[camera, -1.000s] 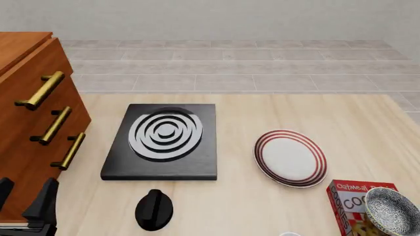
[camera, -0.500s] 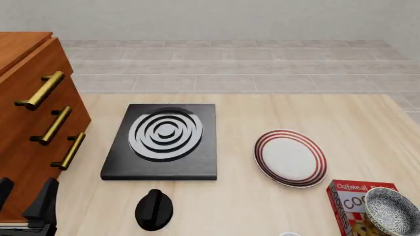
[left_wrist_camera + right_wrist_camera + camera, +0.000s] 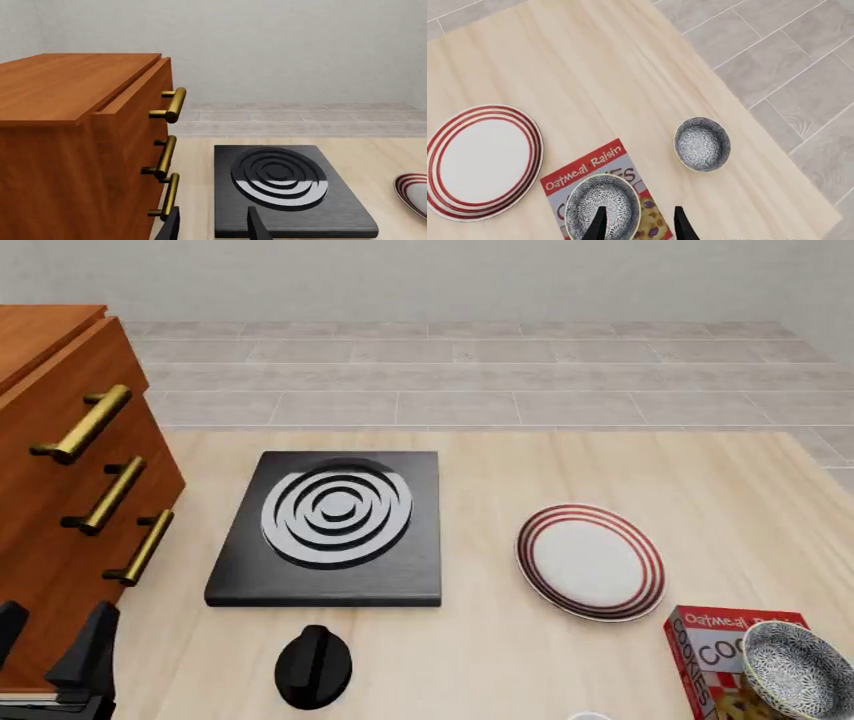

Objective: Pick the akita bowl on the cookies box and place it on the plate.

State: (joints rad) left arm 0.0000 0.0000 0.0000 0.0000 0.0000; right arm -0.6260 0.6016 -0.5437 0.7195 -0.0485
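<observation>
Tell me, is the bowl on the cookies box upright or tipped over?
Upright: the akita bowl sits on the cookies box, opening up, its speckled inside showing and empty.

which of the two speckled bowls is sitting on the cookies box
The akita bowl nearest the right pincer rests on the red cookies box. The other speckled bowl stands alone on the bare table, farther from the plate.

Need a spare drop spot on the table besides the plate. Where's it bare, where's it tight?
Bare: the wood strip between the stove and plate, and the far table beyond both. Also open wood beyond the second bowl in the right wrist view. Tight: near right corner, where the cookies box carries the akita bowl.
</observation>
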